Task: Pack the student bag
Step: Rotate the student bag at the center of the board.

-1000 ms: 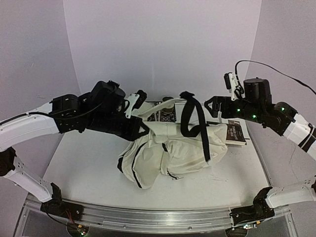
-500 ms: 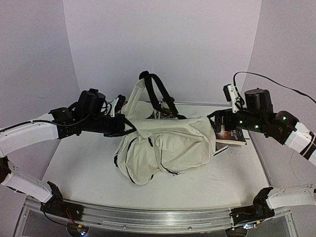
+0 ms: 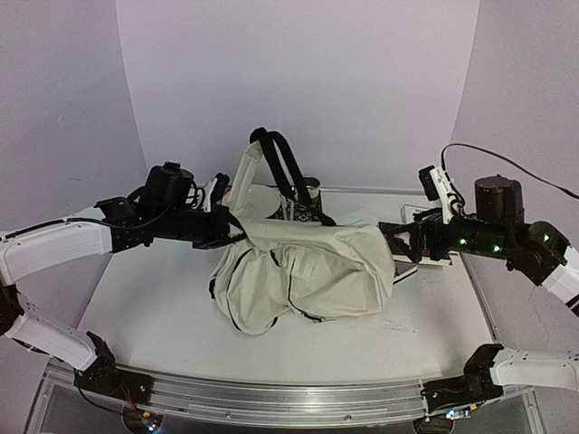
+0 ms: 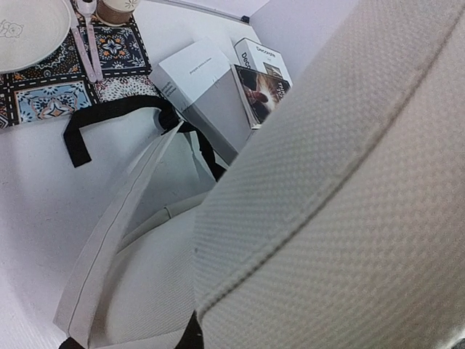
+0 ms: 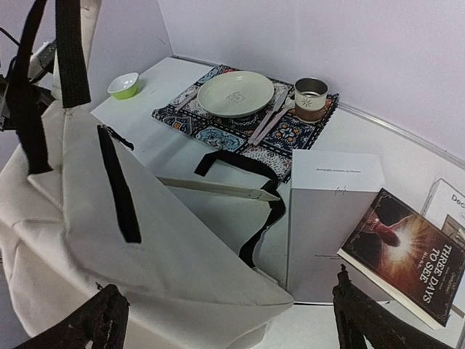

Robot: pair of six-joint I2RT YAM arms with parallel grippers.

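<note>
Packing looks barely started: the student bag [image 3: 298, 271] slumps in the middle of the table [image 3: 145, 307], its left edge pinched tight in the left end effector [image 3: 226, 231]. The right end effector [image 3: 394, 237] hangs wide open and empty at the bag's right side. The white box [image 5: 330, 218] and book [image 5: 407, 254] lie beside it unpacked, so basically everything's left.

Student bag [image 4: 349, 218] fills the right and bottom of the frame: cream woven fabric with a seam, very close to the lens. A cream strap [image 4: 120, 233] runs up from bottom left and ends in a black webbing loop [image 4: 109, 116] on the white surface [image 4: 36, 189]. Top left is a patterned placemat [image 4: 43, 94] carrying a plate [image 4: 25, 29], pink utensils [image 4: 87, 40] and a cup [image 4: 116, 9]. Right of it sit a white box [image 4: 196, 76], a book [image 4: 263, 91] and a lettered box [image 4: 256, 52]. Claw tips just show at the bottom edge.
</note>
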